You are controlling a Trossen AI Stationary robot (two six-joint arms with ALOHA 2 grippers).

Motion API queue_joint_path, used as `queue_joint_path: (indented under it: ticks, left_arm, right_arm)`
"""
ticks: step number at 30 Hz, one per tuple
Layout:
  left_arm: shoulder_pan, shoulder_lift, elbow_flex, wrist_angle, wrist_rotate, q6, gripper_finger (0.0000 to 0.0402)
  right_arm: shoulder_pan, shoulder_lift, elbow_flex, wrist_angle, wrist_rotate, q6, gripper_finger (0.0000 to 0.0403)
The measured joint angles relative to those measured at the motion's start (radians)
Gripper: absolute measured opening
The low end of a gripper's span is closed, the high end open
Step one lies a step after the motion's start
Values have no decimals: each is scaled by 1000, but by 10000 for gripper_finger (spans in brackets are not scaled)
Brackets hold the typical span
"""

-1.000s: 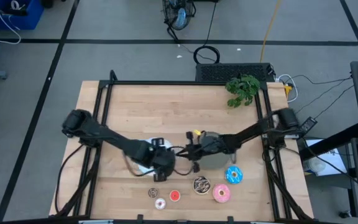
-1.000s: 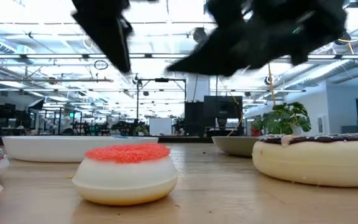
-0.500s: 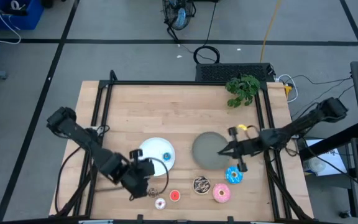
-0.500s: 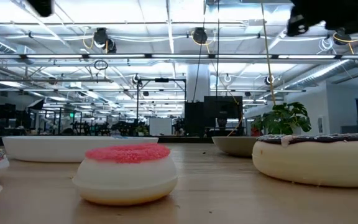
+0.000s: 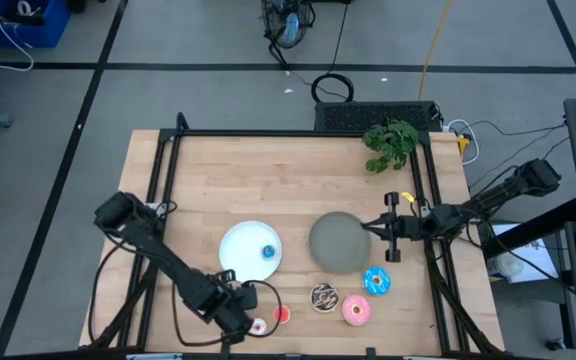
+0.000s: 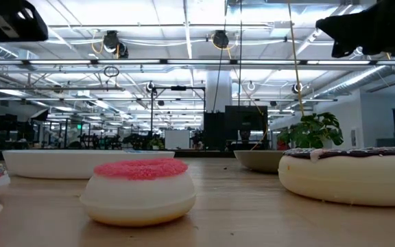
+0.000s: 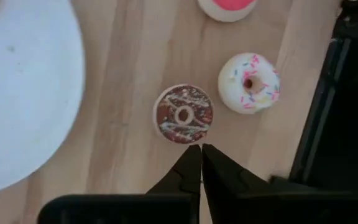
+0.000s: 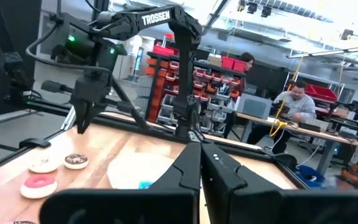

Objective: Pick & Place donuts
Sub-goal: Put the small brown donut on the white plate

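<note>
Brown mini donut [image 7: 183,114] below closed (empty) left end effector [image 7: 201,149].

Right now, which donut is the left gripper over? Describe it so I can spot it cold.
Start at the white plate; just off its near rim, at the table's front edge, the left gripper hangs shut. Right below it lies the mini brown donut: dark with white drizzle, whereas the white sprinkled donut sits beside it.
</note>
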Motion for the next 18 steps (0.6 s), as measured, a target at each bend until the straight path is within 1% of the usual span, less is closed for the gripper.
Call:
queue_joint_path:
  ticks: [5,10,13,16,18]
  left_arm:
    - [0,32,0,5,-7,-24,21]
    - [-5,36,0,27,-26,-22,22]
    - [-12,34,0,27,-49,11,22]
    - [-15,33,0,24,-42,34,22]
    - [-14,33,0,22,-30,54,22]
  right_arm:
    - [0,-23,0,-22,3,9,0]
    - [0,-118,2,-176,1,39,0]
    - [1,-194,41,-379,-3,71,0]
    - [8,-264,116,-608,-12,111,0]
    - [14,-296,126,-653,-51,113,0]
